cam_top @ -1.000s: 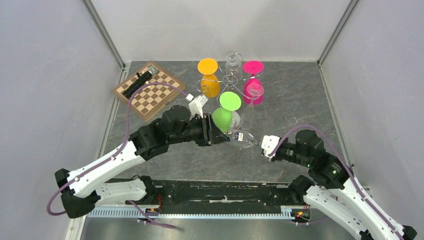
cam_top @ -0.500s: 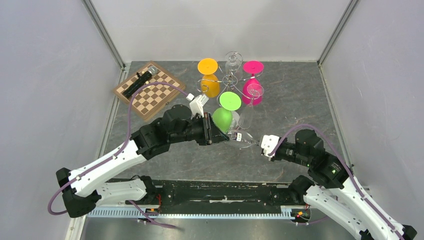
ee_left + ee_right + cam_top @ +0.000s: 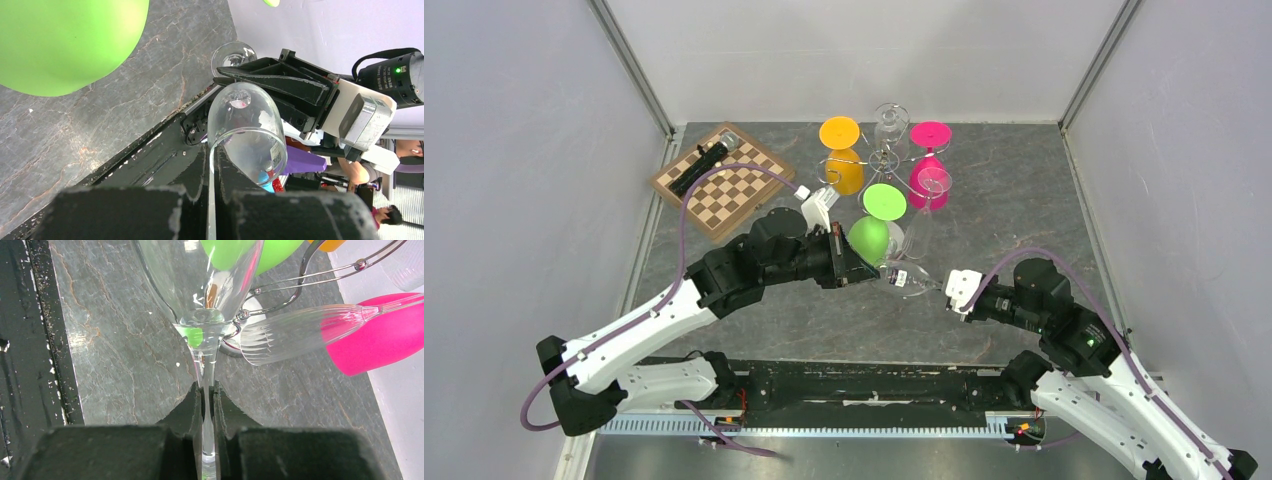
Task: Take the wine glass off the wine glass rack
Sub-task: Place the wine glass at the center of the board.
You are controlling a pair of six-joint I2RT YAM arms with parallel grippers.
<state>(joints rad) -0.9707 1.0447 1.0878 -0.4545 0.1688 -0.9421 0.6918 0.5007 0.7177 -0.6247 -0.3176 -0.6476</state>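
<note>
**Top view:** The clear glass point(image 3: 909, 281) is seen off the rack point(image 3: 885, 158), at the rack's 5 o'clock. It is carried almost flat between the two arms above the table point(image 3: 1014, 200). The left gripper point(image 3: 882, 268) is closed on the bowl end from 9 o'clock. The right gripper point(image 3: 946, 290) is closed on the stem end from 3 o'clock. A green glass point(image 3: 871, 236) is hung just beside the left gripper, at its 12 o'clock. An orange glass point(image 3: 844, 170) and a pink glass point(image 3: 929, 180) are hung at the rack's 9 and 3 o'clock. A chessboard point(image 3: 734, 190) is laid at the table's 10 o'clock corner, with a black object on it.

**Left wrist view:** The left fingers point(image 3: 197, 175) are pinched tight on the rim of the bowl, with only the thin glass wall between them. The bowl is pointed away toward 1 o'clock. There the right gripper is seen clamped around the stem, just short of the foot. The 10 o'clock corner is filled by the green glass.

**Right wrist view:** The stem is pinched between the right fingers point(image 3: 187, 412) at 6 o'clock, and the bowl is raised toward 12. Chrome rack wire is seen behind the bowl at 1 o'clock. Whether the two touch cannot be told. A ribbed flute point(image 3: 295, 332) and the pink glass are hung at 3 o'clock.
</note>
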